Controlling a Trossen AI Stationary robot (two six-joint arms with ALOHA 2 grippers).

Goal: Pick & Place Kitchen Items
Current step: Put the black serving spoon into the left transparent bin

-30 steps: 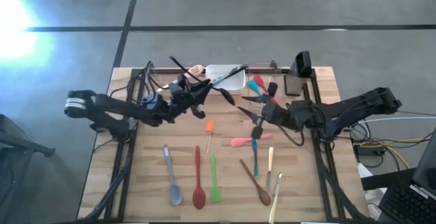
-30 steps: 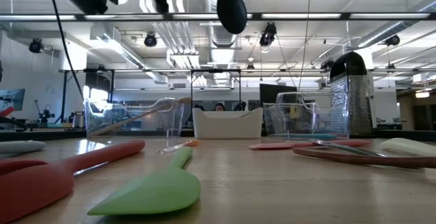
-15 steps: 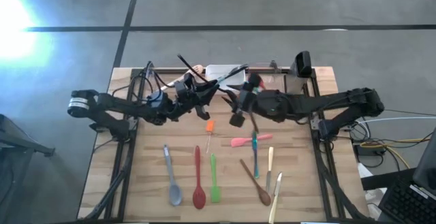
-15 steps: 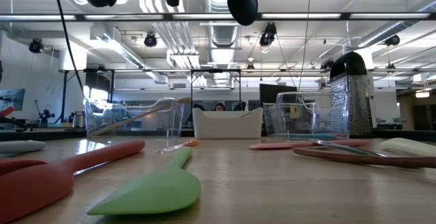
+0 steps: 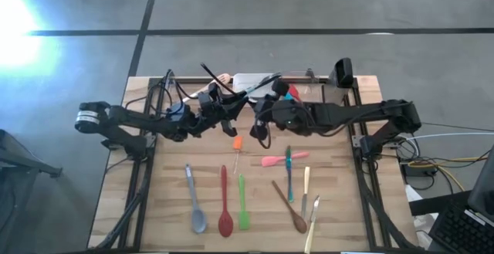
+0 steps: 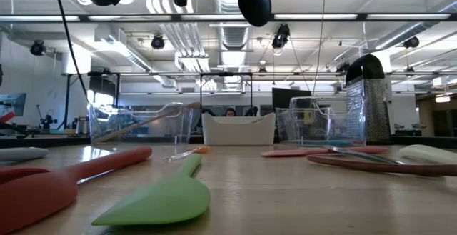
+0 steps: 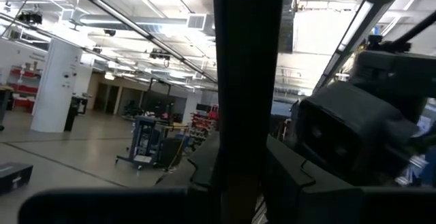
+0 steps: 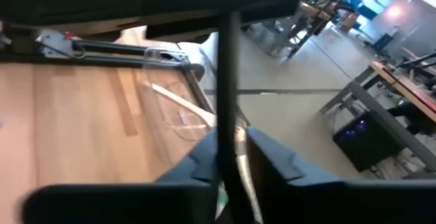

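Black spoon [image 5: 224,90] is up in the air above the table's [image 5: 170,208] back centre, with left gripper [image 5: 218,109] clamped on it and right gripper [image 5: 266,115] still closing, looks like a mid-air handover. Next move probably one gripper letting go, other carrying it to the white tub [image 5: 257,89] at the back. Spoon is slim, matte, with a rounded bowl. Flat green spatula [image 5: 243,203] and glossy red spoon [image 5: 225,208] lie on the wood-grain table

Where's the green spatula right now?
In the high view the green spatula lies flat near the table's front edge, left of centre, just right of the red spoon. In the low view it is the nearest thing, blade towards the camera.
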